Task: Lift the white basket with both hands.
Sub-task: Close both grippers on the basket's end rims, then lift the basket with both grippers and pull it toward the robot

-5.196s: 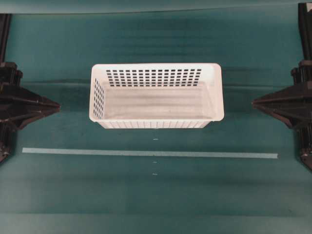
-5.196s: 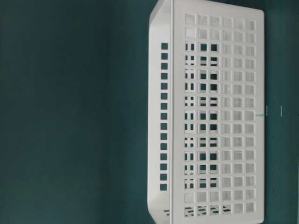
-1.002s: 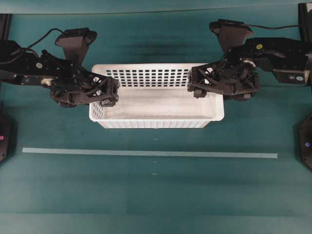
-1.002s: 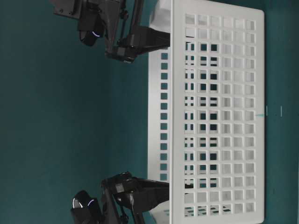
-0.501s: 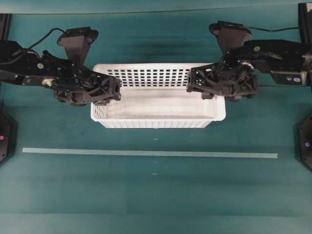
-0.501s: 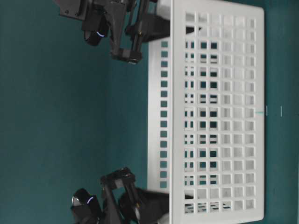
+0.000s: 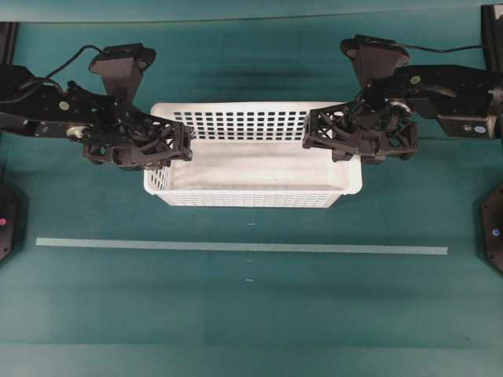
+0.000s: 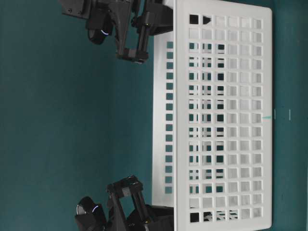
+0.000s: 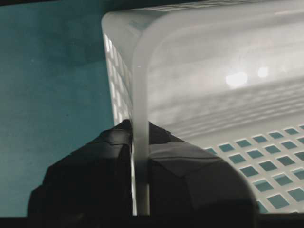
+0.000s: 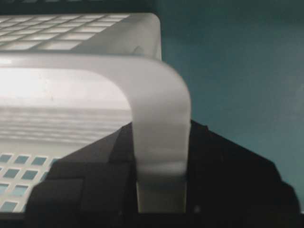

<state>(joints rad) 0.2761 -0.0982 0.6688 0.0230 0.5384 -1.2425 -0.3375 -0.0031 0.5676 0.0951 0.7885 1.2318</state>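
On the green table [image 7: 251,314], both grippers clamp the basket's short ends.

Left gripper [image 7: 161,149] is clenched on the rim of the basket [image 7: 251,165] at its left end; the wrist view shows a black finger [image 9: 90,175] on each side of the wall [image 9: 140,142]. Right gripper [image 7: 339,135] grips the opposite rim the same way, its fingers [image 10: 228,175] pinching the rolled edge [image 10: 159,118]. A pale tape line [image 7: 236,247] lies on the cloth near the basket's front wall.
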